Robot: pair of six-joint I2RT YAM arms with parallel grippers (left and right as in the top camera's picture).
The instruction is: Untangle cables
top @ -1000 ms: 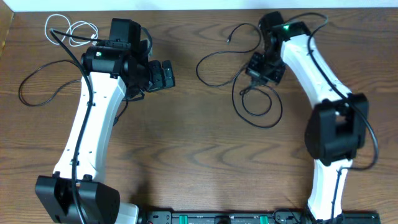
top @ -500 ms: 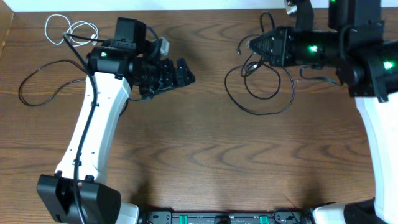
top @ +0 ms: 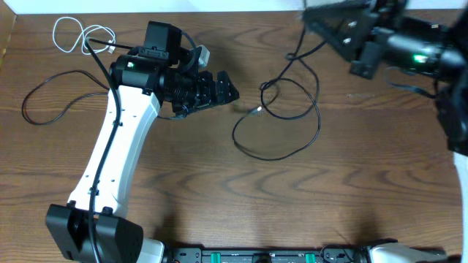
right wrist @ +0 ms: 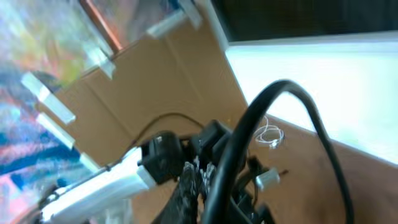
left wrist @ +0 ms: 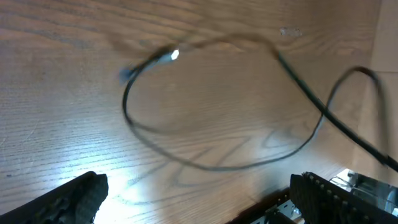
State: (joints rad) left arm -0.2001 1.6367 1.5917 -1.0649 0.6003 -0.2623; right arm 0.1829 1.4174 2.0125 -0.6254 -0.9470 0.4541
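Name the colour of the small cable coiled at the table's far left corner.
The coiled cable is white, clearest in the overhead view.

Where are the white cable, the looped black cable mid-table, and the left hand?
white cable (top: 97,28): overhead view, top curve of one loop.
black cable (left wrist: 217,167): left wrist view, lower curve of its loop.
left hand (top: 228,88): overhead view, midway between its open fingertips.
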